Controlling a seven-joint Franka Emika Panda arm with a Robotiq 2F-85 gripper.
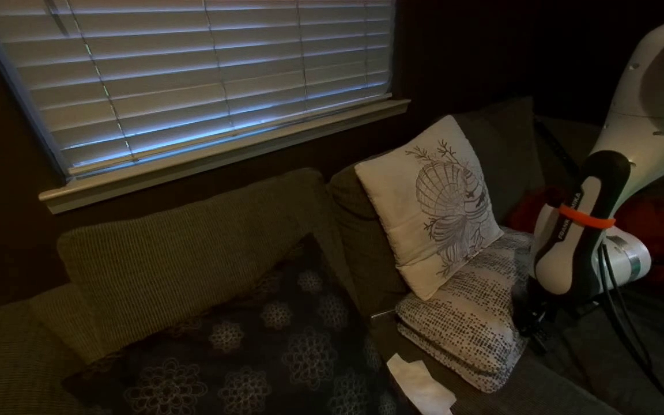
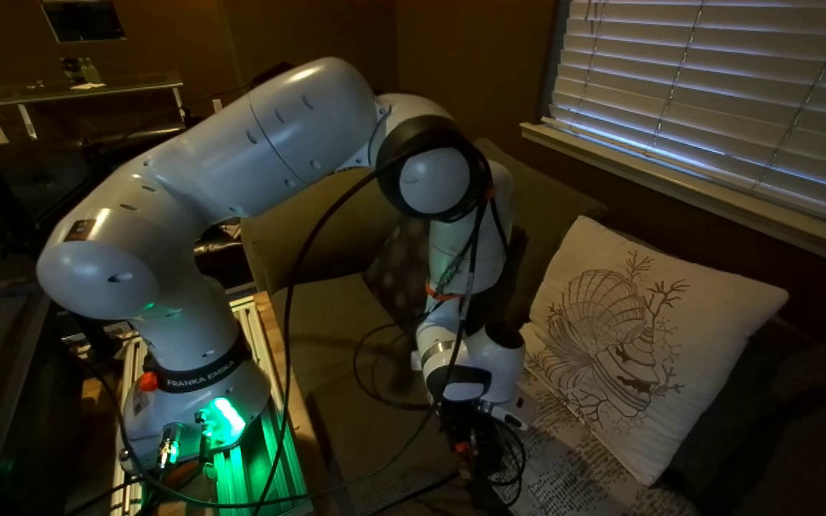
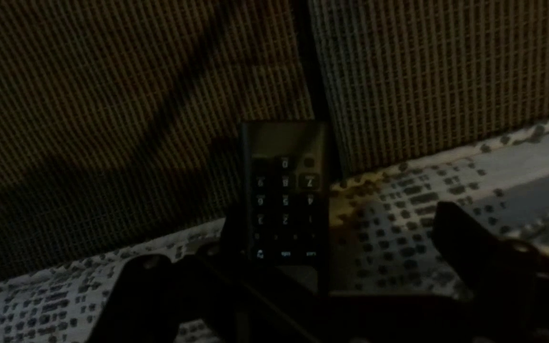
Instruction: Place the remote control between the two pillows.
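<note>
Our gripper [image 3: 339,224] stood with its fingers spread apart at the bottom of the wrist view. Between them, nearer the finger on the left, we saw the remote control [image 3: 284,200] at the middle of the frame, its keys upside down; we could not tell whether it touched that finger. Above ran the couch cloth [image 3: 112,105], and below, the speckled pillow [image 3: 398,216]. In an exterior view we had, from left to right, the navy cushion [image 1: 266,351] low in the frame, the shell pillow [image 1: 433,210] right of center, meeting the speckled pillow below, and our arm [image 1: 606,167].
</note>
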